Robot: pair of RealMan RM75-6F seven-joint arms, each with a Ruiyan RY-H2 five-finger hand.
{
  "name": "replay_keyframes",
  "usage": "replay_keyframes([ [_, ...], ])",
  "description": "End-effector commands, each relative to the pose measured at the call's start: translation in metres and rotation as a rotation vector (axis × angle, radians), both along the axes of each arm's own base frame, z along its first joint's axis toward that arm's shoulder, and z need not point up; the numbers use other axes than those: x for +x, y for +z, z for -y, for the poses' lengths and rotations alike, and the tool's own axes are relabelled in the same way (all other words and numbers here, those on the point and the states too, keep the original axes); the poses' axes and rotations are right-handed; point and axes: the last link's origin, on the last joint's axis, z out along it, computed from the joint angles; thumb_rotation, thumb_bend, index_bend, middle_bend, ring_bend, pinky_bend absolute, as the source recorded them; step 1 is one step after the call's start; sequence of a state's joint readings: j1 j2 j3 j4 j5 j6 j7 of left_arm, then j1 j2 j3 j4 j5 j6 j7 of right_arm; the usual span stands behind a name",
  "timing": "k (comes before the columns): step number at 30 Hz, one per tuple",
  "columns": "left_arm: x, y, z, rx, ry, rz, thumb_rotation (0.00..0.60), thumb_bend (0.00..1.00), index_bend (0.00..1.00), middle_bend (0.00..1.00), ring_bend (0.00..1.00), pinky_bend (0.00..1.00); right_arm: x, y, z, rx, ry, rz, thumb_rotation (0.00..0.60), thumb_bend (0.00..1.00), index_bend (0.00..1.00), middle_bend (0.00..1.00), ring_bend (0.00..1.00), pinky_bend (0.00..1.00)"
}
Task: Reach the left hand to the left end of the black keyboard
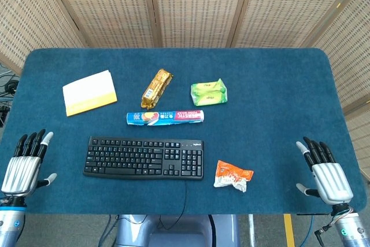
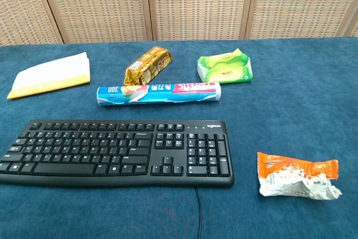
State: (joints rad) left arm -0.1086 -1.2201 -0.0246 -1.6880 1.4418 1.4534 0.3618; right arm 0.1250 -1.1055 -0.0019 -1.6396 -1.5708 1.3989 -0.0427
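The black keyboard (image 1: 144,157) lies flat near the front of the blue table, its cable running off the front edge; the chest view shows it too (image 2: 116,151). My left hand (image 1: 23,165) hovers at the table's front left corner, fingers spread and empty, a good way left of the keyboard's left end. At the front right corner my right hand (image 1: 324,170) is also open and empty. Neither hand appears in the chest view.
Behind the keyboard lies a blue cling-film roll (image 1: 165,117). Further back are a gold snack bar (image 1: 156,87), a green tissue pack (image 1: 209,92) and a white-and-yellow envelope (image 1: 89,92). A crumpled orange wrapper (image 1: 233,175) sits right of the keyboard.
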Motion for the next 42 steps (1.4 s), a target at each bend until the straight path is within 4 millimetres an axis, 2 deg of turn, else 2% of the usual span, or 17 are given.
replay_keyframes([
  [1, 0.005, 0.001, -0.002, 0.017, -0.008, 0.013, 0.6, 0.16, 0.0, 0.15, 0.18, 0.14, 0.0, -0.002, 0.0, 0.007, -0.003, -0.003, 0.6, 0.05, 0.0, 0.0, 0.0, 0.0],
  [3, 0.009, 0.001, -0.005, 0.026, -0.03, 0.011, 0.6, 0.27, 0.0, 0.31, 0.33, 0.24, 0.0, -0.003, 0.0, 0.011, -0.005, -0.006, 0.6, 0.05, 0.0, 0.0, 0.0, 0.0],
  [8, 0.021, 0.005, -0.014, 0.008, -0.035, 0.024, 0.6, 0.62, 0.0, 0.61, 0.57, 0.36, 0.0, -0.004, 0.001, 0.009, -0.003, -0.003, 0.6, 0.04, 0.0, 0.0, 0.0, 0.0],
  [10, 0.027, 0.005, -0.018, -0.006, -0.032, 0.051, 0.6, 0.7, 0.0, 0.65, 0.61, 0.38, 0.0, -0.003, 0.001, 0.008, -0.005, -0.002, 0.6, 0.05, 0.0, 0.0, 0.0, 0.0],
  [14, 0.036, 0.006, -0.022, -0.124, 0.028, 0.076, 0.6, 0.8, 0.0, 0.66, 0.63, 0.39, 0.0, -0.002, 0.001, 0.01, -0.006, 0.002, 0.6, 0.05, 0.0, 0.0, 0.0, 0.0],
  [18, 0.044, 0.006, -0.025, -0.283, 0.119, 0.109, 0.6, 0.85, 0.0, 0.66, 0.64, 0.39, 0.0, -0.001, 0.001, 0.007, -0.003, 0.007, 0.6, 0.05, 0.0, 0.0, 0.0, 0.0],
  [25, 0.047, 0.002, -0.036, -0.446, 0.196, 0.072, 0.6, 0.86, 0.0, 0.66, 0.64, 0.39, 0.001, 0.0, 0.001, 0.004, -0.001, 0.012, 0.6, 0.05, 0.0, 0.0, 0.0, 0.0],
  [42, 0.047, -0.033, -0.068, -0.616, 0.357, -0.013, 0.6, 0.88, 0.0, 0.66, 0.64, 0.39, 0.0, 0.003, 0.002, -0.003, -0.002, 0.021, 0.6, 0.05, 0.0, 0.0, 0.0, 0.0],
])
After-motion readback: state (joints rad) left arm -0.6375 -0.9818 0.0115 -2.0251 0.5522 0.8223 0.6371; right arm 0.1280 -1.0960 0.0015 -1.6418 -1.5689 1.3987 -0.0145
